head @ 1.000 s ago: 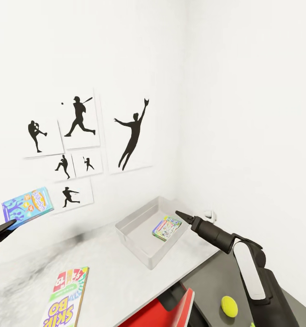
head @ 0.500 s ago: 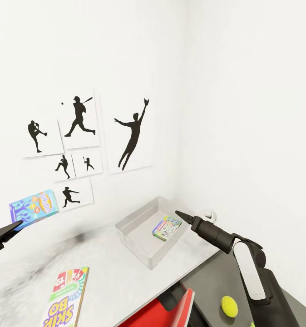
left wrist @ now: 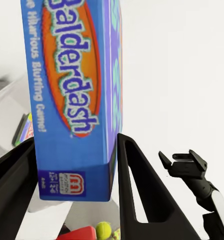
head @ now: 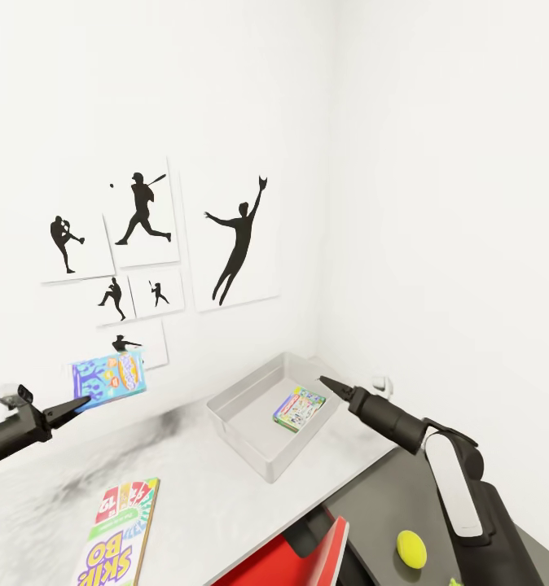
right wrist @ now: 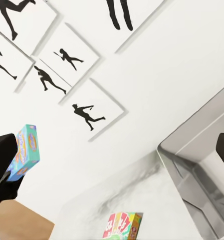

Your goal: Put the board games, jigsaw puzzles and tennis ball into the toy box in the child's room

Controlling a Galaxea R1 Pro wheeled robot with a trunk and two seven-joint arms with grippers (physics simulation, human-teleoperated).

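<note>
From the head camera I see the SKIP BO box (head: 117, 533) cut off by the lower edge. The red chair (head: 295, 557) is likewise cut off, only its top showing. The blue game box (head: 108, 377) covers part of the lowest wall print (head: 148, 345). The print on the box in the tray (head: 300, 408) is too small for me to read
</note>
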